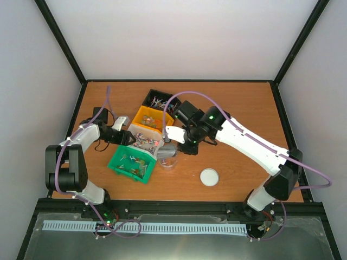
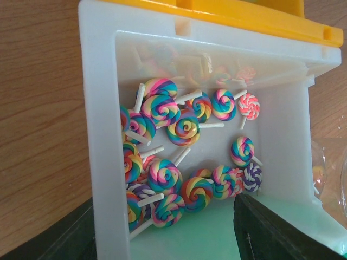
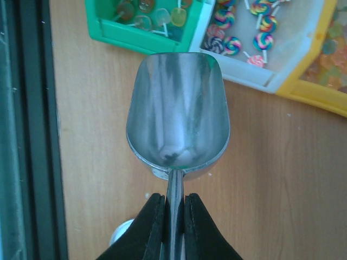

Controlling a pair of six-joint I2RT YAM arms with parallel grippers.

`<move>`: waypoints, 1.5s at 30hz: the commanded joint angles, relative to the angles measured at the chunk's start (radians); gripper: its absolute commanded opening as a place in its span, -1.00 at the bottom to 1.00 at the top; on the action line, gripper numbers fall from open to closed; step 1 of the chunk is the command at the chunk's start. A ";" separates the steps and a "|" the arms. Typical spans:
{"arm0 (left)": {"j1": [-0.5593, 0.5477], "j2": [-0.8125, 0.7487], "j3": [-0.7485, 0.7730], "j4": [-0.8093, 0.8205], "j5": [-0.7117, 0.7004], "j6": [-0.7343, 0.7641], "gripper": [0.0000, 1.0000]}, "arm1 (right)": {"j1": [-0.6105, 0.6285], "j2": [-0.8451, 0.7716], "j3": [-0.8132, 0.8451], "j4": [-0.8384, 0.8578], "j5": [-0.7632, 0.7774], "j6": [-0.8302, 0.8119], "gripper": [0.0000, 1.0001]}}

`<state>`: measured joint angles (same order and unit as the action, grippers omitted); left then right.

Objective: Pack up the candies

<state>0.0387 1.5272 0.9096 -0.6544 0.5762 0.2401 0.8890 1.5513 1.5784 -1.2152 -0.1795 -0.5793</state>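
Note:
The candies (image 1: 158, 101), tiny wrapped sweets, lie in the black bin at the back. Swirl lollipops (image 2: 162, 179) fill the white bin (image 1: 144, 142), also in the left wrist view (image 2: 103, 108). My left gripper (image 1: 126, 136) is open, and in its wrist view (image 2: 162, 227) one finger is outside the bin's side wall and the other inside. My right gripper (image 1: 182, 142) is shut on the handle of the shiny metal scoop (image 3: 178, 114), in its wrist view (image 3: 174, 203). The scoop is empty and hangs over the small clear jar beside the white bin (image 3: 271, 65).
A green bin (image 1: 132, 162) with clear lollipops sits in front of the white bin. A yellow bin (image 1: 152, 118) sits behind it. The small clear jar (image 1: 168, 161) stands right of the green bin. Its white lid (image 1: 209, 176) lies near the front edge.

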 commanded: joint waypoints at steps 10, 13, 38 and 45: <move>-0.007 -0.038 -0.011 0.012 0.014 -0.011 0.29 | 0.123 0.277 0.279 -0.065 -0.107 0.152 -0.94; -0.007 -0.027 -0.011 0.013 0.015 -0.010 0.30 | 0.156 0.342 0.306 -0.082 -0.084 0.168 -0.94; -0.007 -0.024 -0.015 0.014 0.037 -0.012 0.29 | 0.202 0.656 0.470 -0.061 0.070 0.244 -0.94; -0.008 -0.027 -0.024 0.009 0.061 0.000 0.28 | 0.189 0.755 0.525 -0.074 -0.004 0.245 -0.94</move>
<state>0.0387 1.5154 0.8932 -0.6437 0.5774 0.2401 1.0847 2.1941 2.0972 -1.2846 -0.1715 -0.3458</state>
